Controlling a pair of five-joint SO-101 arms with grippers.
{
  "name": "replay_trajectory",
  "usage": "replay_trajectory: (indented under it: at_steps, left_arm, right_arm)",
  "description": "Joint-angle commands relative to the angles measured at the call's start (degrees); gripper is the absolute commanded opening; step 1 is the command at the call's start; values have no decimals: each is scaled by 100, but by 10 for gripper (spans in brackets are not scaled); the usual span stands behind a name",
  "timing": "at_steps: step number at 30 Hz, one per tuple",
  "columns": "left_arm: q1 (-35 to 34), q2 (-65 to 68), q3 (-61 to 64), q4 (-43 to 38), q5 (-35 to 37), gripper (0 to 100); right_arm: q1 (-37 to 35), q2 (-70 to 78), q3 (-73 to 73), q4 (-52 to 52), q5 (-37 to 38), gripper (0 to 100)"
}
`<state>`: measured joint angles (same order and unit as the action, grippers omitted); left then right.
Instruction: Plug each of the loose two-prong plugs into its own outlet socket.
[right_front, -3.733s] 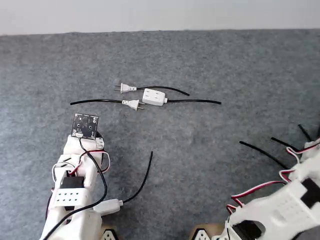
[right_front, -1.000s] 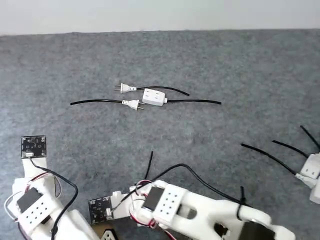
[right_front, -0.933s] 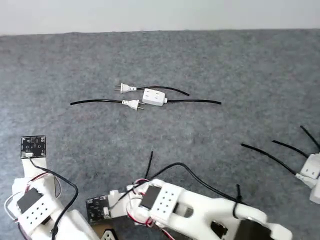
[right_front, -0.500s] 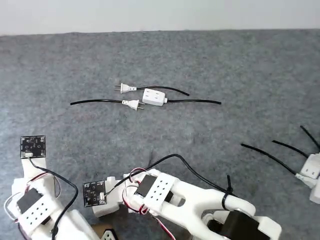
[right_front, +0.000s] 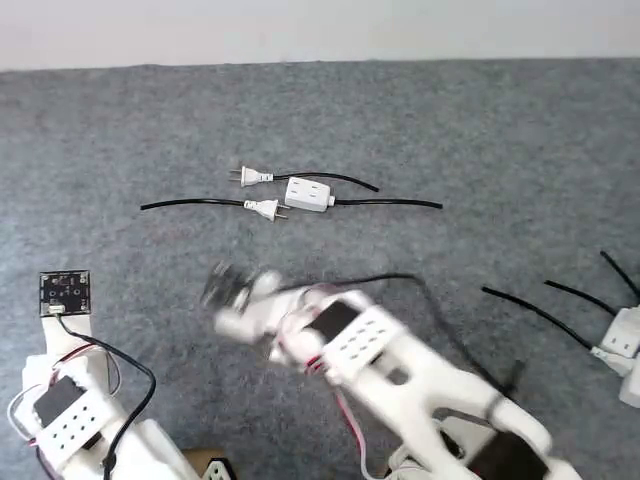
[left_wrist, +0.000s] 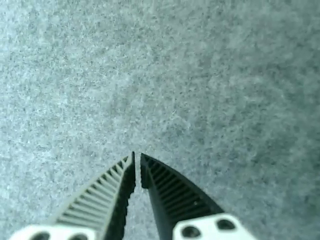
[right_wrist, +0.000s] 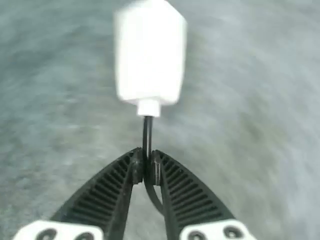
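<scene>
A white outlet socket (right_front: 308, 194) on a black cable lies at the middle back of the grey carpet. Two white two-prong plugs (right_front: 252, 177) (right_front: 264, 209) lie just left of it, neither one plugged in. My right gripper (right_wrist: 146, 160) is shut on the black cable (right_wrist: 147, 135) of a white socket block (right_wrist: 150, 57), which hangs beyond the fingertips. In the high view the right gripper (right_front: 225, 295) is a blurred shape in front of the plugs. My left gripper (left_wrist: 137, 160) is shut with nothing in it, low over bare carpet at the front left.
The left arm's wrist board (right_front: 65, 292) stands at the front left. Another white block (right_front: 622, 345) with loose black cables (right_front: 530, 310) lies at the right edge. A pale wall borders the carpet (right_front: 480, 130) at the back.
The right arm has swung from the front edge toward the table's middle, carrying the cable and white block. The left arm, farther back 3.7 s ago, has since moved to the front left.
</scene>
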<state>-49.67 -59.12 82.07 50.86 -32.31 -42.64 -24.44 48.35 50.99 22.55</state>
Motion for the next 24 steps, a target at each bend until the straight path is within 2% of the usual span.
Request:
replay_trajectory:
  at_steps: [1,4,9,14,18,24]
  left_arm:
    - [-9,-88,-13,-123,53,15]
    - [-9,-88,-13,-123,53,15]
    - [0,-88,-13,-123,53,15]
    - [0,-88,-13,-105,53,16]
    - [114,-79,-4,-97,53,16]
    - [123,-79,-4,-97,53,16]
  right_arm:
    - [936,-884,-273,523,-782,9]
    - [1323,-1253,-26,796,-1125,9]
    - [1349,-1200,598,488,-1222,9]
    - [1323,-611,501,330,-1319,9]
    - [1323,-101,-475,532,-2136,9]
    - [1367,796,-2945,2114,-2470,9]
